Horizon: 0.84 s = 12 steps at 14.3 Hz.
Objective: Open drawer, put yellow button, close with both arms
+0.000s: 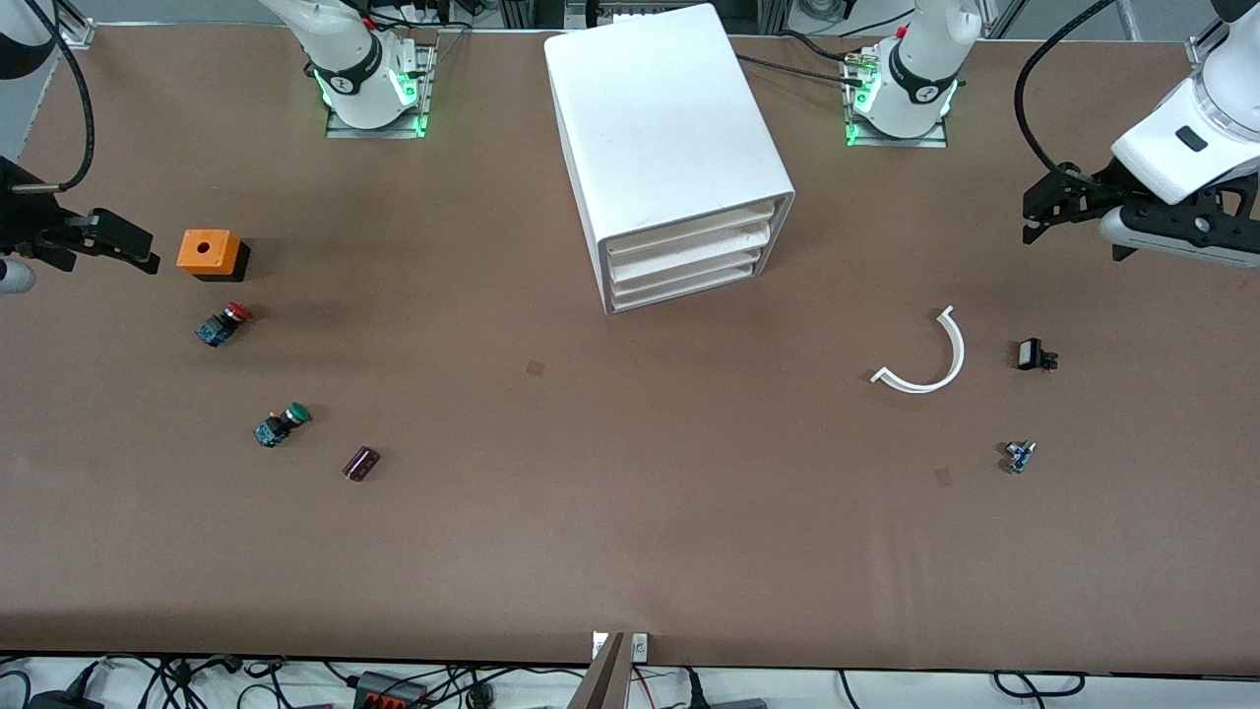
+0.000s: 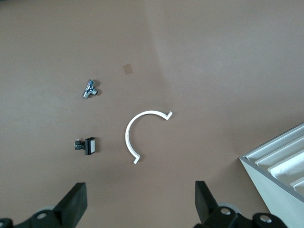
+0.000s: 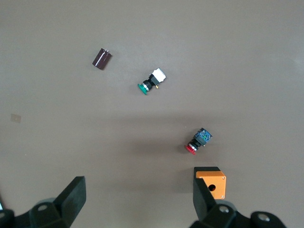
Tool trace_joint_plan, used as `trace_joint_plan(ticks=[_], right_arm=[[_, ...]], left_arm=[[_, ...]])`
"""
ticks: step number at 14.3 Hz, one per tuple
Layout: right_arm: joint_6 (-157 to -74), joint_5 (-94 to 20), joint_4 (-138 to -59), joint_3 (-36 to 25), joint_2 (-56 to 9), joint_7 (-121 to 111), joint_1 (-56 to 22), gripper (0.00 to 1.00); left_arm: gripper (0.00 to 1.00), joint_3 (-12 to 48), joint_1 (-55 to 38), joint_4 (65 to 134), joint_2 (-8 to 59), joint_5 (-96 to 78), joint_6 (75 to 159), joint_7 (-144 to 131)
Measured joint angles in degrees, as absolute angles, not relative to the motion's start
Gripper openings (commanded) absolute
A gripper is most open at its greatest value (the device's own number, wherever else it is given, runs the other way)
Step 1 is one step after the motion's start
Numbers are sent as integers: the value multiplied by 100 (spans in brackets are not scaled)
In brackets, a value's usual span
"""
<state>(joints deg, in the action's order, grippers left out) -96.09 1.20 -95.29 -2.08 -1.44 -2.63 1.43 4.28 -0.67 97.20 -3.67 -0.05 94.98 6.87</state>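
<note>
Mid-table, white cabinet [image 1: 669,148]: top drawer [image 1: 694,229] shut, flush; left gripper [image 1: 1068,212] and right gripper [image 1: 103,241] both spread, empty.

The setting is a robotics laboratory. Two white arm bases [image 1: 372,84] [image 1: 901,94] are bolted on metal plates to a brown tabletop [image 1: 630,551], each showing green status lights. Aluminium framing stands along the edge by the bases, and loose cables with a power strip [image 1: 389,689] run along the edge nearest the front camera. Small electrical parts lie spread out as test items: a red-capped button [image 1: 222,324], a green-capped button [image 1: 282,423] and an orange switch box [image 1: 209,253].
</note>
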Motion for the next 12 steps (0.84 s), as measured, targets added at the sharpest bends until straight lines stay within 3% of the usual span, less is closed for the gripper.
trace_joint_plan(ticks=[12], right_arm=[[-9589,120,-9529,-209,-144,-263,144,100]], left_arm=[[100,426,-59,9715,-339,-5,9405,687]])
